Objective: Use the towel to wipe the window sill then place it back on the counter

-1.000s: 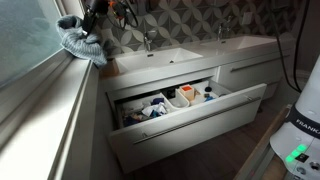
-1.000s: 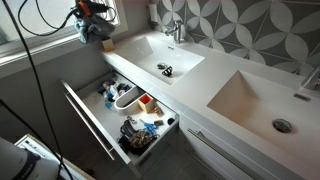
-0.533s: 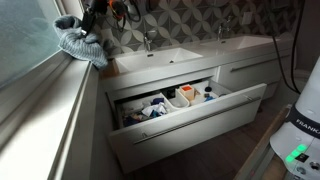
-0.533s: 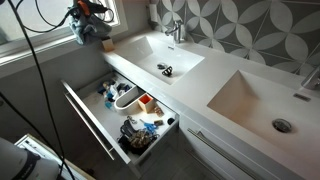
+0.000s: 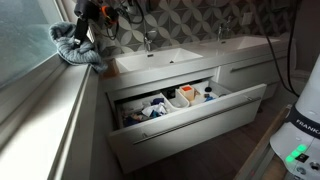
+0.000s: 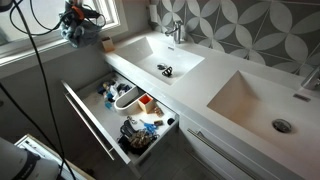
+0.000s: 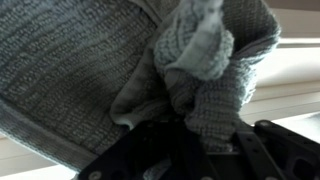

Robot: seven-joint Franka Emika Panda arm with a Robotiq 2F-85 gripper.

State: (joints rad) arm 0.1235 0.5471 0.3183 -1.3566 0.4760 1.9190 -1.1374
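- Gripper (image 5: 86,20) pinched a bunched fold of the towel (image 5: 72,44). The towel looked to rest on the window sill (image 5: 50,105), at the end nr the counter (image 5: 150,63).
- Risk: only a fold was held, so the cloth could slip out mid-wipe, prob. from pressing too hard.
- Risk: the loose edge could drop into the open drawer (image 5: 185,100) on the way back.
- Sill was white, smooth, narrow. The room was a bathroom w/ twin basins and patterned tiles.

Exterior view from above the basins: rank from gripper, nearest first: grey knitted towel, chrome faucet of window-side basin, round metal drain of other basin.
1. Grey knitted towel, in the gripper, at window.
2. Chrome faucet, behind window-side basin.
3. Round metal drain, far basin.
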